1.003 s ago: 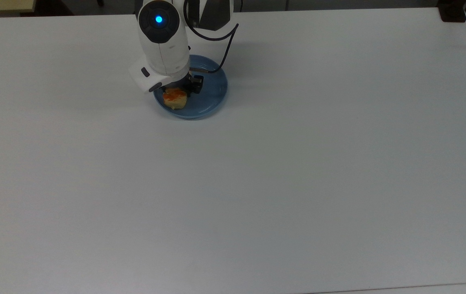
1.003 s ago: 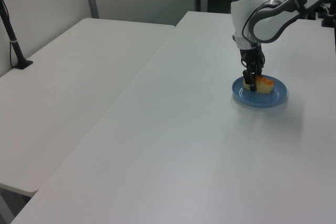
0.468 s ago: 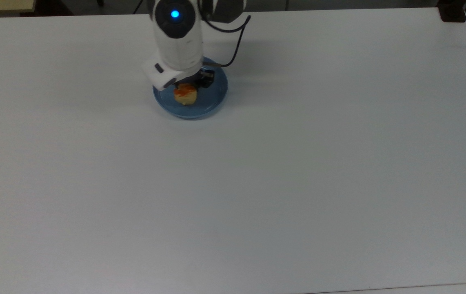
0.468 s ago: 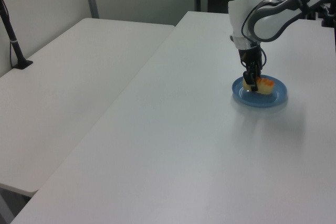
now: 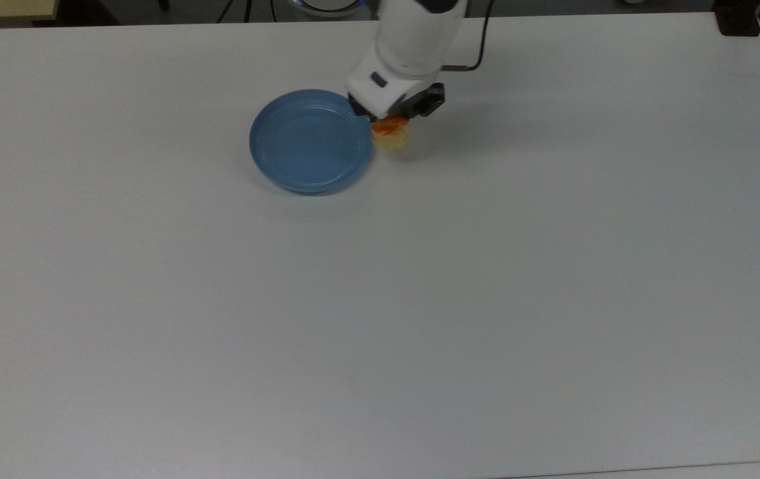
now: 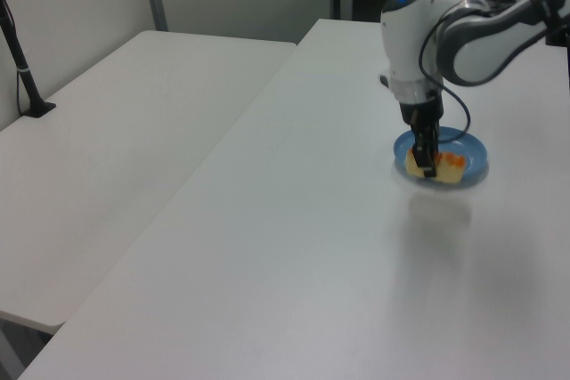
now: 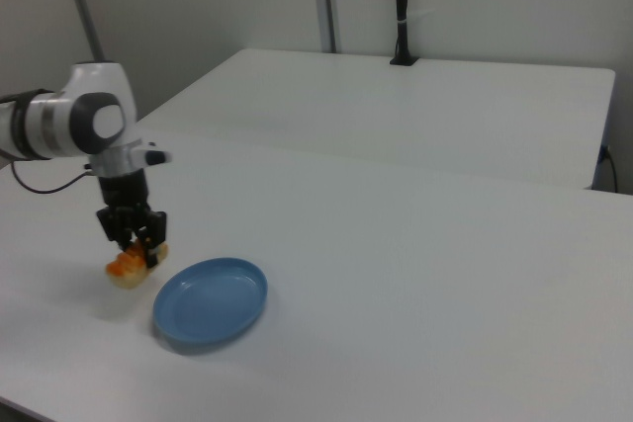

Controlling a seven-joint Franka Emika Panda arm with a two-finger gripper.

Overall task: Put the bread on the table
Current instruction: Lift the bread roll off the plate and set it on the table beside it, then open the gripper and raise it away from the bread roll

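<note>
White bench (image 5: 486, 299) is taking up most of the top view, plain and matte. In the left and right views a second white bench (image 7: 415, 106) is sitting beside it, with a black post (image 7: 401, 7) standing at its far edge.

Franka arm (image 6: 463, 33) is reaching in over the bench's far edge in the top view, white links with a black cable (image 5: 480, 46) trailing off the wrist.

Round blue plate (image 5: 310, 141) is resting on the bench, toward the far edge and a bit to the top view's left of the bench's middle — nothing is lying in it.

Hand (image 5: 393, 123) is pointing down just off the plate's rim, on the top view's right side of it. Its black fingers (image 7: 132, 229) are closing on the bread (image 5: 390, 134) from both sides and gripping its top.

Bread — small pale-tan roll with orange patches — is hanging in that grip just beside the plate, over bare bench. In the right view (image 7: 129, 269) it is sitting to the plate's left, low near the surface, with a faint shadow under it; whether it is touching the bench I cannot tell. In the left view (image 6: 435, 166) it is overlapping the plate's near rim.
</note>
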